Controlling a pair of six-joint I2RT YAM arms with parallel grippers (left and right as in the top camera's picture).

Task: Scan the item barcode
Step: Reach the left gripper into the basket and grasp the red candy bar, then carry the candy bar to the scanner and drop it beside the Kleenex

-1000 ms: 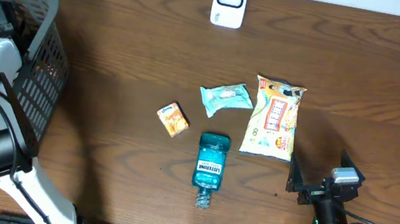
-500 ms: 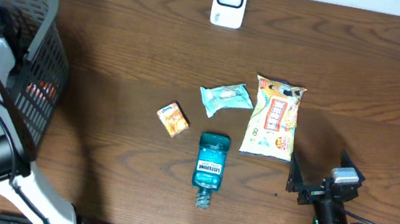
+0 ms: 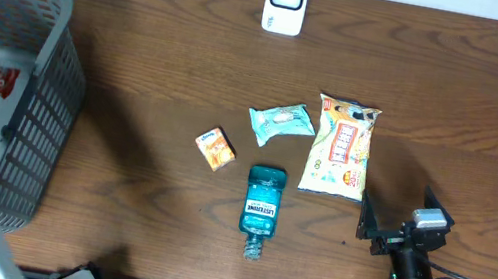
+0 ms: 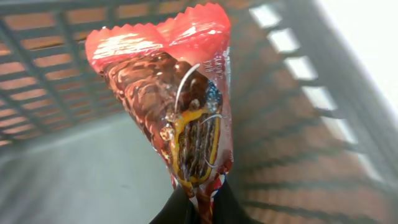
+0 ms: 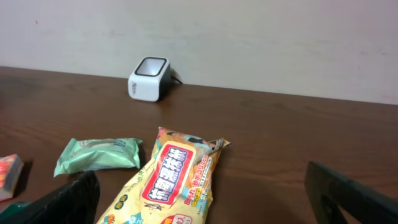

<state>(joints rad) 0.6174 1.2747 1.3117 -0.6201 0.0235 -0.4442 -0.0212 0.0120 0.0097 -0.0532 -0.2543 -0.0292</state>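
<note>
Packet (image 4: 180, 112), red w/ choc print, is pinched at its bottom end in my left claw (image 4: 198, 208), which is clamped on it, above the basket (image 4: 298, 68) at the left edge of the desk (image 3: 163, 44). My right claw (image 5: 208, 196) gapes wide w/ nothing in it, raised off the desk by the yellow bag (image 5: 168, 186). Scanner (image 3: 285, 0) sits at the far edge, well apart.

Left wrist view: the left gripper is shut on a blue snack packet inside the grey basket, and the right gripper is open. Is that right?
The colour and the place are wrong. The left wrist view shows a red snack packet, not blue, pinched at its lower end by the left gripper above the grey basket, not inside it; the right gripper is open.
</note>
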